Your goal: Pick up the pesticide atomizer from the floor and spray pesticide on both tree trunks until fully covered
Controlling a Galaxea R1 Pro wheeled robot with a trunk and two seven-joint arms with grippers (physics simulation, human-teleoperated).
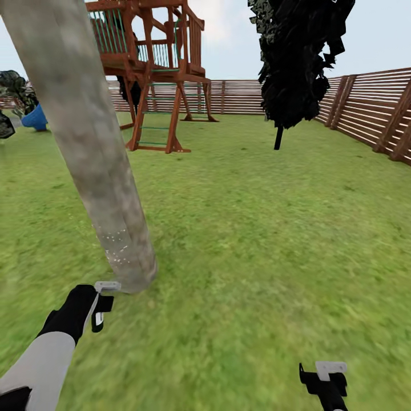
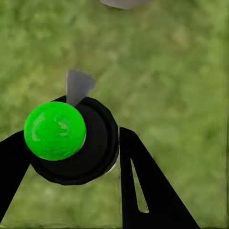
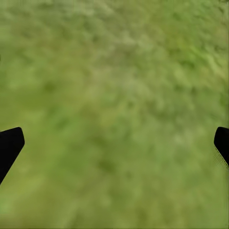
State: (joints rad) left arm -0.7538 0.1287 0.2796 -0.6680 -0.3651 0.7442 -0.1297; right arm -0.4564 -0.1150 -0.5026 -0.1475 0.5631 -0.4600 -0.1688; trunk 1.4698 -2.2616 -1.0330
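I'm on the spraying step, working the first of the trees. My left gripper sits low beside the foot of the tree trunk, just short of touching it, over the lawn at the near left of the garden. In the left wrist view the two black fingers are pinched on the pesticide atomizer: I see its black round body and bright green top held between them, and a grey wedge that I take for the nozzle points toward the grey trunk base at the frame's edge.

There's a scatter of fine white specks low on the trunk, just above the grass. Higher up, the mottled beige-grey bark looks clean, so by my reckoning the coverage is barely begun.

My right gripper hangs near the bottom edge of the head view, fingers spread wide and holding nothing, just grass under it in its wrist view.

Next I'd raise the left arm along the trunk, keeping the nozzle aimed at the bark, then work round its sides. I can't make out the second thick trunk from here; ahead are a wooden play tower, a dark-leaved thin tree and the slat fence. I'll need to drive for that one afterwards.
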